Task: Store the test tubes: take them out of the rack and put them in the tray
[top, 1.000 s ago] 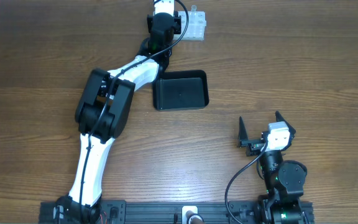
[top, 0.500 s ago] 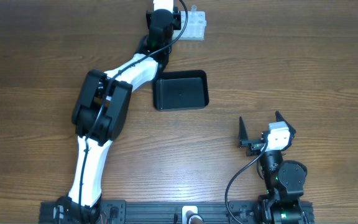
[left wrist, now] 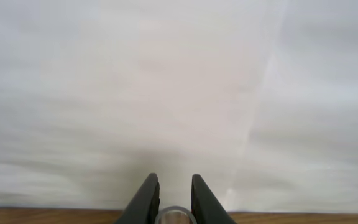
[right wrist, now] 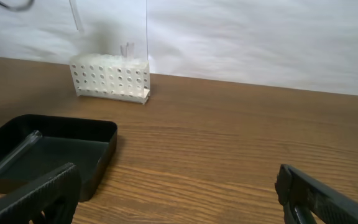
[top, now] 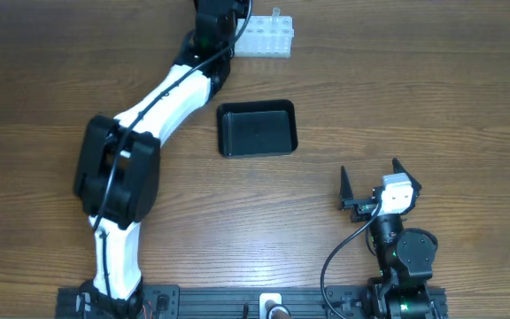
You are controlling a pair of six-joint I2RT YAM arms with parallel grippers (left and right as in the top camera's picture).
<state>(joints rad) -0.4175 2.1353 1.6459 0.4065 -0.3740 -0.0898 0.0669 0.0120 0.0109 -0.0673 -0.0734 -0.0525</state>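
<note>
The left claw [left wrist: 174, 190] is clenched on a test tube [right wrist: 146, 31], long axis upright, over the rack [top: 266, 38]. The tray [top: 257, 129] lies near the rack, toward the arm bases. The right claw [top: 372, 183] is spread, well apart.

A brown wooden table [top: 414, 106] carries a black tray [top: 264, 133] near its middle. A white rack [top: 266, 37] stands beyond the tray, well apart, by the table's far edge.
</note>
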